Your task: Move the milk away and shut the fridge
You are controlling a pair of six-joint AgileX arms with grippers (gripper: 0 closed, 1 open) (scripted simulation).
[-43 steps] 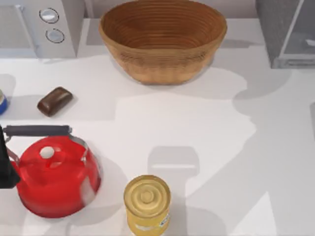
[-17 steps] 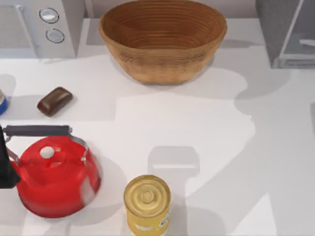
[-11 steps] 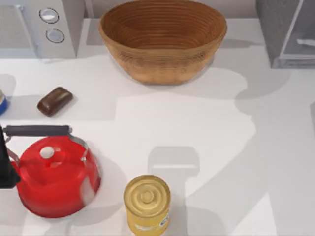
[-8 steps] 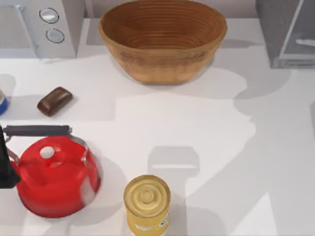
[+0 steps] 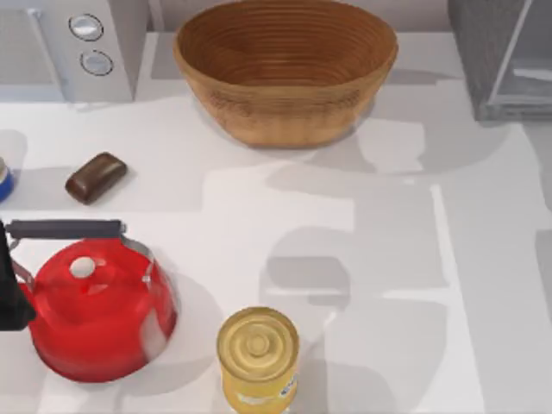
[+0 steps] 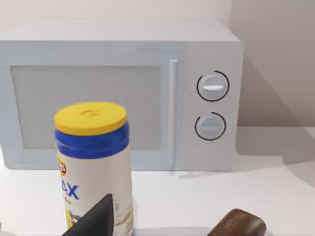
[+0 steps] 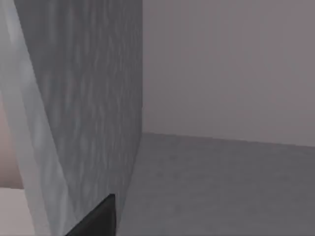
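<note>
Open white tabletop point(image 5: 414, 285) from centre toward 3 and 5 o'clock. Blocked at 12 by woven brown basket point(image 5: 285, 69), at 1 by dark-grey speckled fridge point(image 5: 487, 52), at 11 by light-grey two-knob microwave point(image 5: 65, 47), at 8 by red kettle point(image 5: 95, 310), at 6 by yellow gold-lidded can point(image 5: 257, 358). Narrow lane past small brown block point(image 5: 96, 177) at 9.

White surface point(image 5: 362, 345) carries: woven brown wicker basket point(image 5: 285, 69), red kettle point(image 5: 99, 310), gold-lidded yellow can point(image 5: 257, 358), brown bar point(image 5: 96, 177), light-grey two-knob appliance point(image 5: 69, 47).
</note>
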